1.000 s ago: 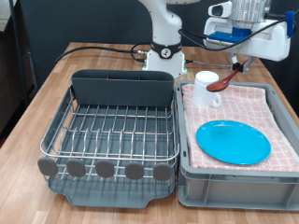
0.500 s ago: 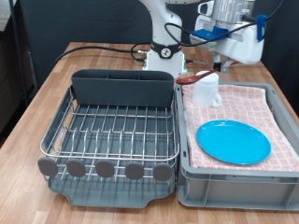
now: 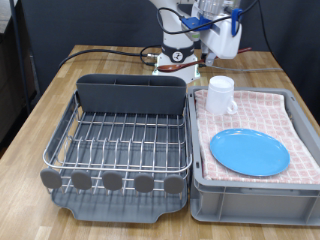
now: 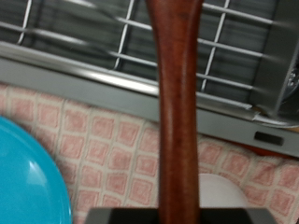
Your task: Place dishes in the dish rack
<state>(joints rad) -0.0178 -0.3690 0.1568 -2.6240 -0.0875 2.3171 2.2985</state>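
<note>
While the jaws (image 3: 203,62) grip the spoon (image 4: 177,103) above the table's (image 3: 45,100) far edge, mug (image 3: 220,94) and plate (image 3: 249,153) lie in the bin (image 3: 250,195); rack (image 3: 125,140) holds nothing.

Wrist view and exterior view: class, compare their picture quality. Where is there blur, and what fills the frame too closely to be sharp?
Wrist view: the wooden spoon fills the centre as a soft, smeared brown band; the plate and checked cloth are also blurred. Exterior view: the dish rack, mug and plate are fairly sharp under even light; the gripper at the exterior view's top is motion-smeared.
</note>
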